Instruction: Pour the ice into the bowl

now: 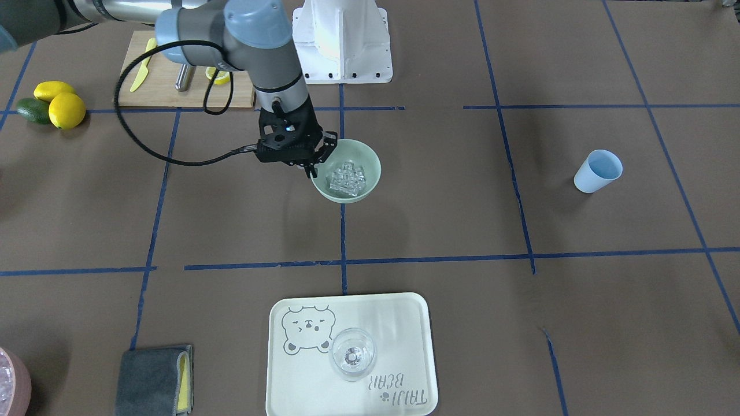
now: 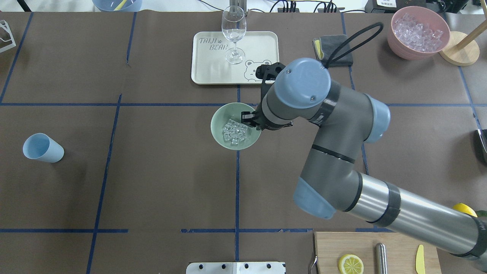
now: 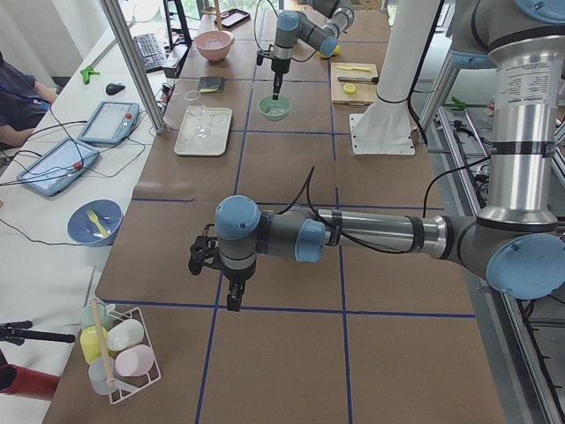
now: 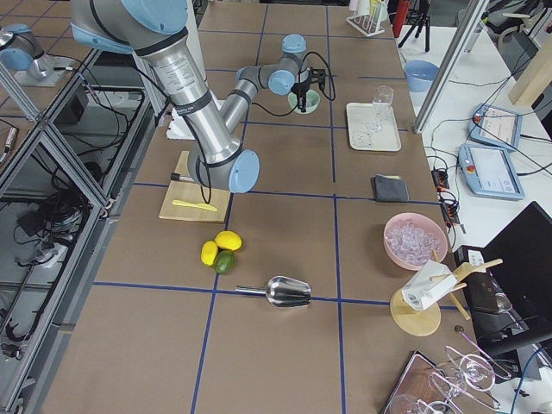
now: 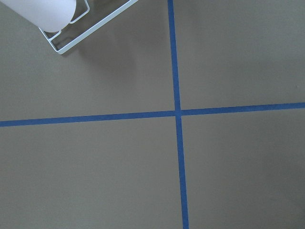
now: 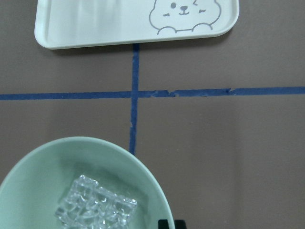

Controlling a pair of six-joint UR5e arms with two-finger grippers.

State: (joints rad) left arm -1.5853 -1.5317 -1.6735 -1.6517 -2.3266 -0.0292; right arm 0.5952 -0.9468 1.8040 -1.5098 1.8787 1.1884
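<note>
The pale mint-green bowl [image 1: 370, 155] is held upright in the air above the middle of the table and holds the ice [image 1: 346, 176], a small heap of clear cubes. The bowl [image 2: 220, 122] and the ice [image 2: 235, 132] also show in the overhead view. My right gripper [image 1: 313, 171] points down at the bowl's rim, and its tips look closed on it. In the right wrist view its fingertips [image 6: 178, 223] sit at the bowl's [image 6: 47, 171] edge, next to the ice [image 6: 95, 206]. My left gripper [image 3: 233, 303] hangs over bare table far from the bowl. I cannot tell whether it is open or shut.
A blue cup [image 2: 42, 147] stands upright. A tray [image 1: 404, 323] carries a wine glass [image 1: 352, 353]. A pink container of ice [image 2: 418, 32], a grey cloth [image 1: 153, 378], lemons [image 1: 60, 104], a cutting board [image 1: 167, 86], a metal scoop [image 4: 280, 291] and a cup rack [image 3: 124, 353] lie around.
</note>
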